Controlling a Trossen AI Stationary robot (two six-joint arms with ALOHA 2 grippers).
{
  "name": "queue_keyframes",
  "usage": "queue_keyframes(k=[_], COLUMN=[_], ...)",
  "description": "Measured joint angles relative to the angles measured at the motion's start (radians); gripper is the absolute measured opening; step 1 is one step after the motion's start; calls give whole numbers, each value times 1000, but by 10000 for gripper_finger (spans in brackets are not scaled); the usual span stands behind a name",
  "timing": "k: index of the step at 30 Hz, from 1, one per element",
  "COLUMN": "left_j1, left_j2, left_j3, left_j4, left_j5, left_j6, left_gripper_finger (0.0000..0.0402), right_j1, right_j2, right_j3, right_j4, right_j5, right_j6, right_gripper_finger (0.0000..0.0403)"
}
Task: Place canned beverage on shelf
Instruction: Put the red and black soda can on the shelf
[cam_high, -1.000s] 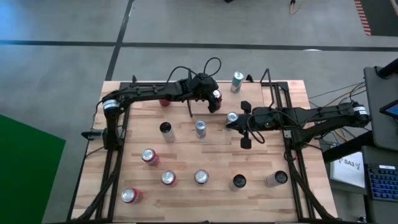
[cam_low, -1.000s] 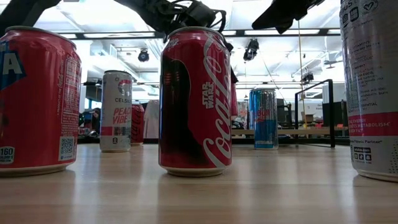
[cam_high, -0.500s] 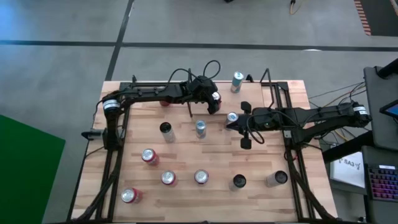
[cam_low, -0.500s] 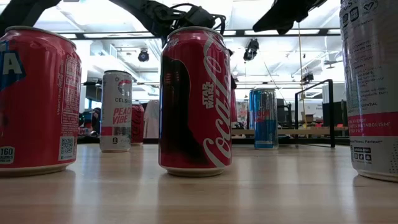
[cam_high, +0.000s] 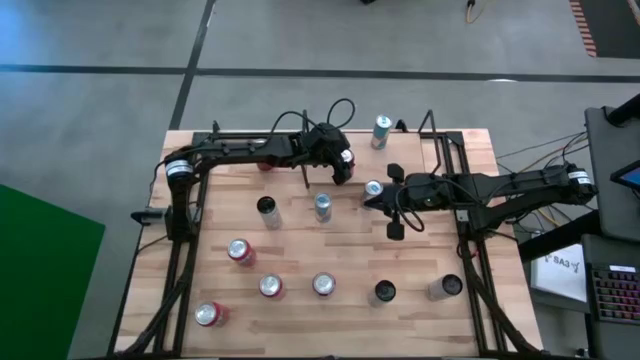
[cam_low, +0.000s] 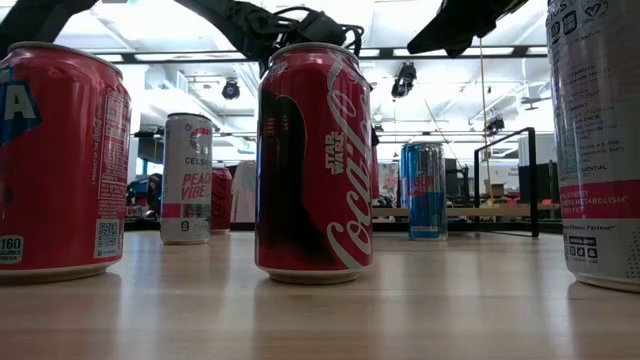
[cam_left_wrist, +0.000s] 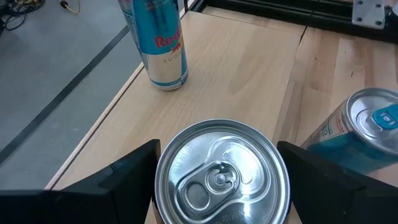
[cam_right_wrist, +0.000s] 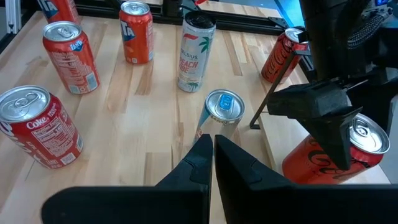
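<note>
A red cola can with a silver top (cam_left_wrist: 221, 171) stands between the fingers of my left gripper (cam_high: 343, 163), which is part open around it. The can (cam_right_wrist: 326, 158) is over the left end of the shelf (cam_left_wrist: 249, 68), a light-wood board with black posts (cam_high: 410, 148) at the table's far side. A blue and silver can (cam_left_wrist: 158, 43) stands on its base farther along the shelf. My right gripper (cam_high: 368, 200) hangs shut over the table's middle, with nothing in it. My left gripper spans the red can's two opposite sides (cam_left_wrist: 163, 186) just below the rim, one finger (cam_right_wrist: 333, 134) on each side. The fingers slant down from the table's left. The can stays about upright; I cannot tell whether its base rests on the shelf board.
Several more cans stand on the plank table: a blue-topped one (cam_high: 373, 188) beside my right gripper, a silver one (cam_high: 322, 205), a black one (cam_high: 265, 207), and red ones nearer the front (cam_high: 240, 250). A thin black shelf post (cam_right_wrist: 261, 112) rises near the can between my left gripper's fingers.
</note>
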Motion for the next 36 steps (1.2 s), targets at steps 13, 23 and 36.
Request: queue_keyframes(k=[13,23,36], left_j1=[0,0,0], left_j2=[0,4,5], left_j3=[0,-1,0], left_j4=[-17,-22,-15], left_j5=[-1,-1,-1], left_j6=[8,8,10], left_gripper_finger=[288,300,324], right_j1=[0,0,0], right_j2=[0,0,0], right_j3=[0,0,0], right_j4=[0,0,0], right_j5=[0,0,0], right_j6=[0,0,0], right_gripper_finger=[9,9,9])
